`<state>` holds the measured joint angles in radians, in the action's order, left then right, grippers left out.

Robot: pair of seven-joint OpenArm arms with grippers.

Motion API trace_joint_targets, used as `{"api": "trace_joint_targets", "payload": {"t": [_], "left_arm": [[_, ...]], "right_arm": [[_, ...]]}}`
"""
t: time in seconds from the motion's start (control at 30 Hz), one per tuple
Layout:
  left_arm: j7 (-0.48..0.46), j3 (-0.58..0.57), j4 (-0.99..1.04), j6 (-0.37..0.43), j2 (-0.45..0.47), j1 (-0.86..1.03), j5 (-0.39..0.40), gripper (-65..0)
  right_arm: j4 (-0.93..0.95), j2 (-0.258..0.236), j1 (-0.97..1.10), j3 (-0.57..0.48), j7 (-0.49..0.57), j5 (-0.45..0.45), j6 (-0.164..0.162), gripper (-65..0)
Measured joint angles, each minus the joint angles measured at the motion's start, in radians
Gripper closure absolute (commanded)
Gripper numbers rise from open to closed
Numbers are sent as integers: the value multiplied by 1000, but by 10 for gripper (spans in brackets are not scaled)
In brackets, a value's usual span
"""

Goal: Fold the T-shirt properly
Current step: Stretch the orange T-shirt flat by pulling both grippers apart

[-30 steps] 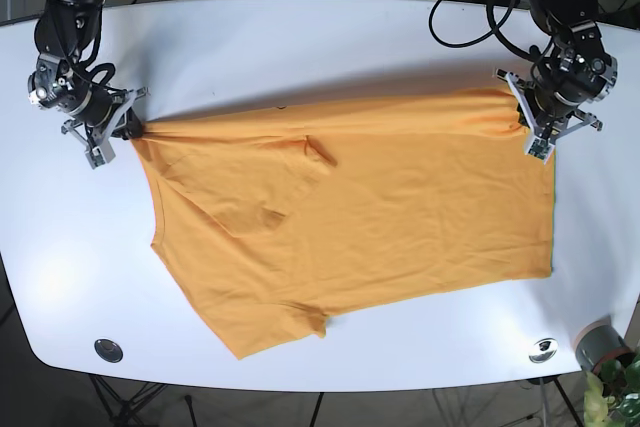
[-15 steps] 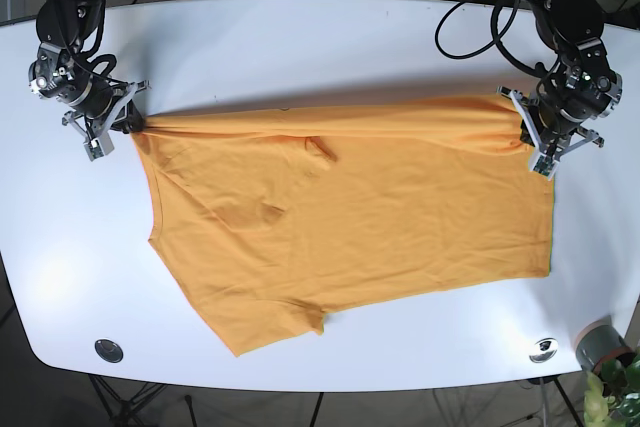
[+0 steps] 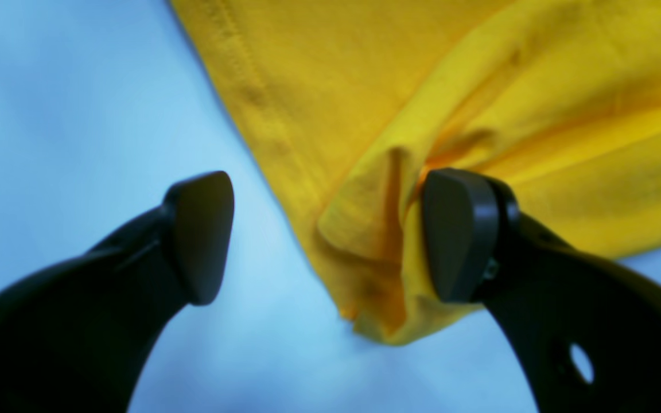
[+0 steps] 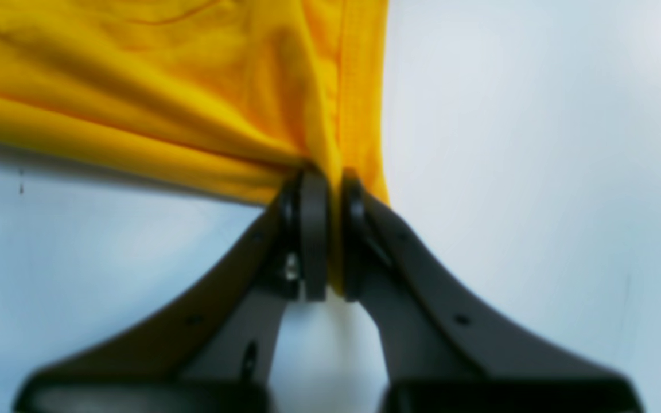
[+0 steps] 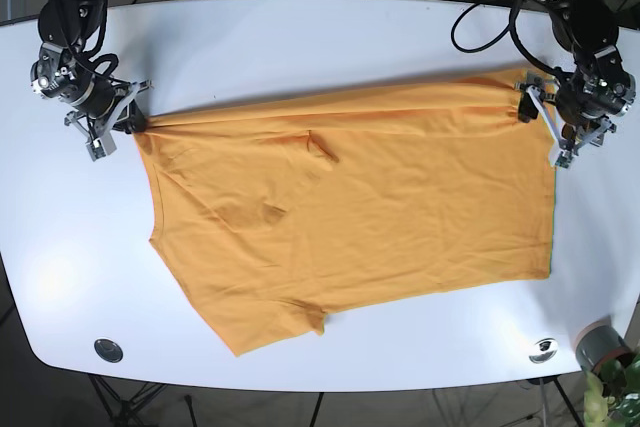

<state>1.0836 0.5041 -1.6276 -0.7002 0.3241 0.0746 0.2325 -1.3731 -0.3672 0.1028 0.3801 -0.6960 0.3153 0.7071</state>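
An orange T-shirt lies spread flat on the white table, with a small crease near its middle left. My right gripper is at the shirt's upper left corner. In the right wrist view this gripper is shut on a bunched fold of the T-shirt, which is pulled taut. My left gripper is at the shirt's upper right corner. The left wrist view shows it open, with the T-shirt's loose corner lying between the fingers and against the right fingertip.
Two metal discs are set in the table near its front edge. A grey pot with a plant stands off the front right corner. Cables hang over the back right edge.
My left arm has moved right and back, and the shirt's upper right corner lies farther back than before. The right gripper has edged slightly back, still holding its corner.
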Motion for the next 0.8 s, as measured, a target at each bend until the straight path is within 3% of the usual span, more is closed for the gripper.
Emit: {"api": "trace_joint_targets", "payload": {"t": [0.13,0.23,0.4,0.47,0.53,0.7,0.8], "left_arm": [[7,154,-4,0,18,-13,258,-485],[161,214,4,4,68,-8,374,-485],[214,278,26,4,63,-17,637,-483],[209,281,49,3,63,-23,662,-483],[203,275,74,3,61,-37,631,-483],[105,173,86,3,63,-59,544,-474],[22,86,84,3,62,-52,404,-431]], "right_arm": [[-27,15,1,5,-15,-17,-4,-21],[-80,22,11,4,-75,-29,-8,-22],[-177,31,8,30,-182,-39,-7,-32],[-211,40,-8,48,-199,-43,-7,-46],[-229,52,-36,55,-223,-62,-16,-59],[-235,67,-100,45,-253,-63,-4,-84],[-236,57,-124,50,-287,-92,-8,-138]]}}
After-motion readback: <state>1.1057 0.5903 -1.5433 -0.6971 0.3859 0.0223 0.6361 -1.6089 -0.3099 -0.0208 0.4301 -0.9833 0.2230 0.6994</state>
